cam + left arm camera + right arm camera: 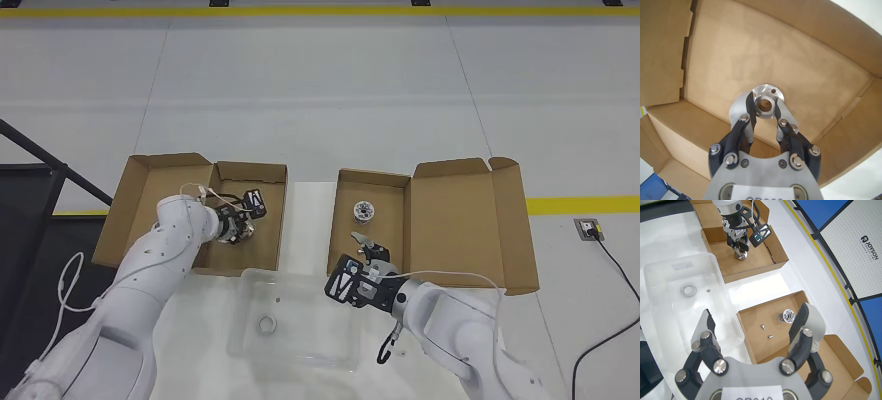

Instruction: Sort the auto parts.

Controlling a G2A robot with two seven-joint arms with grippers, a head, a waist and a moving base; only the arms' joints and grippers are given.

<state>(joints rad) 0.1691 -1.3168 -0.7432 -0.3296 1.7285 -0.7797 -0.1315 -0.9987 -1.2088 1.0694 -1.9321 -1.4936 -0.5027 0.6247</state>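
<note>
Cardboard boxes sit in the middle of the top view. The left box (250, 168) sits at centre left and the right box (372, 178) at centre right, with a clear bin (246, 276) below and between them on the white table (310, 205). The left gripper (238, 226) hangs inside the left box. The right gripper (366, 247) sits over the near edge of the right box, where a round part (363, 210) lies. A ring (266, 324) rests flat in the bin.

In the left wrist view, the left gripper (763, 103) is clamped on the hub of a flanged bushing (773, 91), flange towards the box floor (772, 56).

In the right wrist view, the right gripper (756, 310) is spread wide and holds nothing. Beyond it are two screws (763, 326) and the round part (788, 316) in the right box (745, 313). The ring (688, 290) lies beside a small speck (708, 291) in the bin (715, 256), and farther off is the left gripper (739, 249) with its bushing (741, 256).

We cannot tell whether the flange touches the cardboard. If it is released above the floor, it could land on edge and roll. We also judge the ring awkward, because a thin part on slick plastic may skate away from closing pads, and the wide fingers could catch the bin wall.

The table is smooth and white. Past it the pale floor (810, 219) carries a yellow line (829, 262), with blue panels (872, 317) and a dotted white board (853, 256) behind.
</note>
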